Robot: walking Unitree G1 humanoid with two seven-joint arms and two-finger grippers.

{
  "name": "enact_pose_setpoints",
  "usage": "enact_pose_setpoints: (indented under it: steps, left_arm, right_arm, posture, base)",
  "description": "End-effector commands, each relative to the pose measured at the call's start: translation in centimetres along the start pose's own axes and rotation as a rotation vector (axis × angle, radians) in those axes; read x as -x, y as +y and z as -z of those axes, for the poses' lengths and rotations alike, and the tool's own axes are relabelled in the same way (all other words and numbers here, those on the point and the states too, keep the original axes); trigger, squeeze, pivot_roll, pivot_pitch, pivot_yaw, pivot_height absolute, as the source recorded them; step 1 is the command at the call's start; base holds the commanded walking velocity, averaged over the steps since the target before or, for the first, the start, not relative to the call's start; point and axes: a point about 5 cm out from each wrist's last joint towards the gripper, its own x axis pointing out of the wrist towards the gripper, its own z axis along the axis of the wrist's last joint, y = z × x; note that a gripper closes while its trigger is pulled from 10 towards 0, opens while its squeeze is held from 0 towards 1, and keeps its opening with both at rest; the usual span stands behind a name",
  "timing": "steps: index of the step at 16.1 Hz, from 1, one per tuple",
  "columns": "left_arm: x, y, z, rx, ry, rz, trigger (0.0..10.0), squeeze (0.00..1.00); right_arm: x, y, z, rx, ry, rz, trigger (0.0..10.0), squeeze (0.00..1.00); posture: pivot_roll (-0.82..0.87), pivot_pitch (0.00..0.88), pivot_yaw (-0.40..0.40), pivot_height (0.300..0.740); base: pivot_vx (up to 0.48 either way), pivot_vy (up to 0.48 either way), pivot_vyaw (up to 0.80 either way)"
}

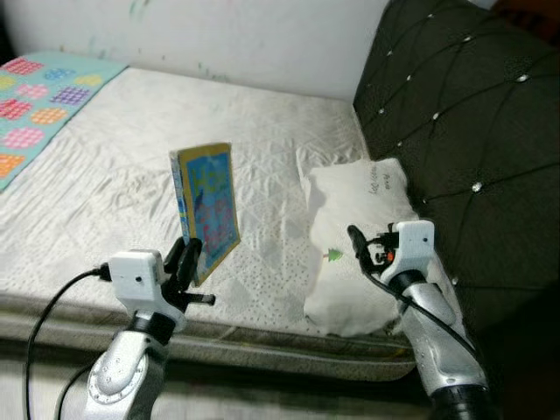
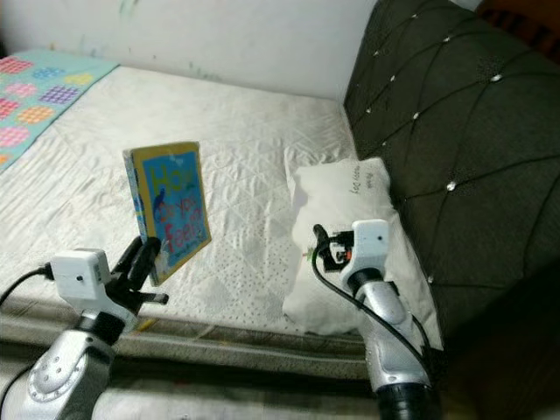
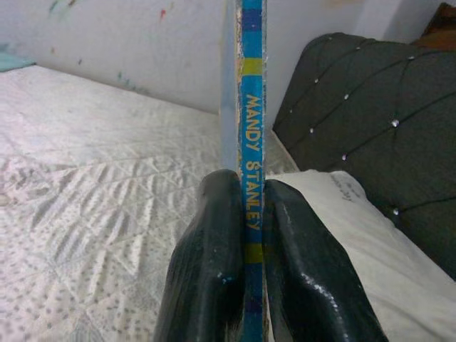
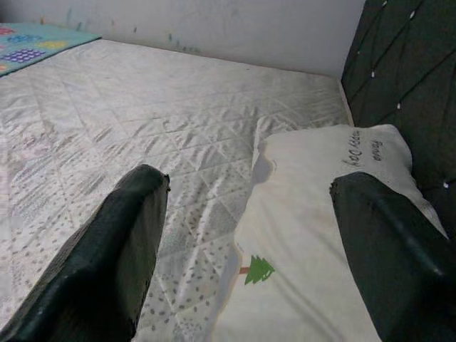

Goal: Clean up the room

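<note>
Seen from the head cameras: a thin blue and yellow picture book [image 1: 208, 210] held upright above the near edge of a bed with a white quilted mattress [image 1: 131, 175], long axis vertical, spine turned toward the robot. Left claw [image 1: 185, 262] clenched on the book's lower edge, near the bed's front rim. Right claw [image 1: 360, 247] hovering over a white rectangular pillow with a small green tree print [image 1: 354, 245], beside a dark tufted headboard [image 1: 472, 131]. A pastel patterned blanket [image 1: 39, 101] at the far left of the bed. From the left wrist: two black fingers [image 3: 214, 271] pressed against both sides of the blue spine, lettered MANDY STANLEY, spine rising straight away from the claw. From the right wrist: fingers spread wide, grasping nothing, pillow directly below and ahead. Book already in the left arm's hold, so probably next a carry to wherever it belongs, upright axis kept steady.
</note>
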Motion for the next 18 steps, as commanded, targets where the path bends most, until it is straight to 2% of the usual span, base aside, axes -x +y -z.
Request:
enact_pose_setpoints:
  steps: [1,18]
  left_arm:
    - [-0.23,-0.66,-0.99,0.005,-0.056,0.04,10.0,0.0]
    - [-0.22,-0.73,-0.97,0.007,-0.053,0.047,10.0,0.0]
  right_arm:
    - [0.14,-0.47,0.08,-0.009,0.006,0.019,10.0,0.0]
    - [0.23,-0.39,0.12,0.009,0.007,0.013,10.0,0.0]
  posture:
    - [0.02,0.073,-0.101,0.74]
    - [0.02,0.078,-0.101,0.74]
  base:
    - [0.36,0.0,0.0]
    - [0.27,0.0,0.0]
